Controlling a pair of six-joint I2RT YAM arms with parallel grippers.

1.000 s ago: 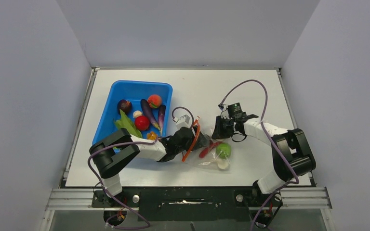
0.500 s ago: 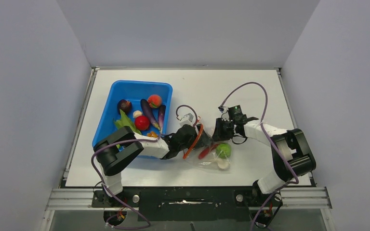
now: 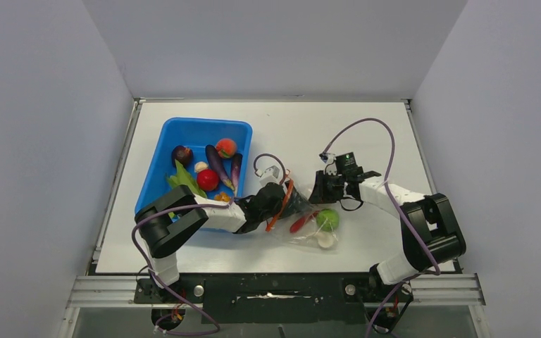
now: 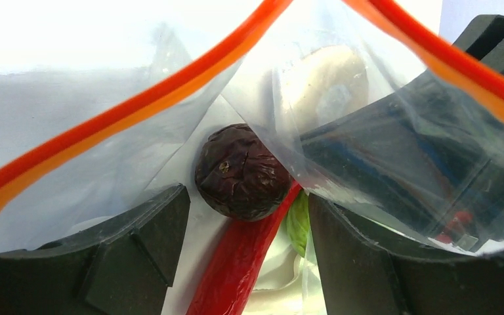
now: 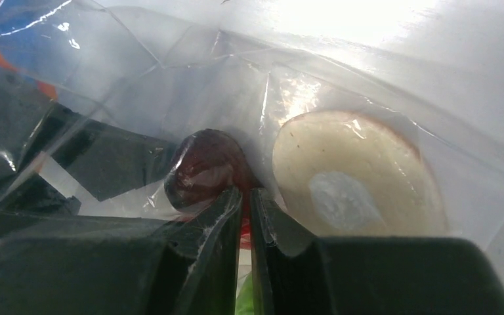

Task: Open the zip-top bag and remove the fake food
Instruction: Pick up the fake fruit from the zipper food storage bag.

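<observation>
The zip-top bag (image 3: 303, 229) lies crumpled in the middle of the table, its orange-red zipper (image 3: 282, 204) gaping towards the left. My left gripper (image 4: 246, 200) is open inside the bag's mouth (image 3: 290, 204), the zipper strips (image 4: 138, 108) passing on both sides of it. Just past its fingertips sits a dark purple wrinkled ball (image 4: 241, 180), with a red chilli (image 4: 236, 262) under it. A green bumpy ball (image 3: 327, 220) and a white mushroom (image 3: 325, 239) lie deeper in the bag. My right gripper (image 5: 245, 197) is shut on the bag's clear film (image 3: 320, 191) from the far side.
A blue bin (image 3: 208, 121) stands at the back left, holding a red round fruit (image 3: 208, 179), a peach (image 3: 226, 148), aubergines (image 3: 218, 163) and green pods (image 3: 187, 183). The left forearm (image 3: 218, 215) lies along the bin's near corner. Grey walls enclose the white table.
My left gripper's jaws have spread wider inside the bag's mouth and the left arm has shifted a little. The right gripper keeps its pinch on the film.
</observation>
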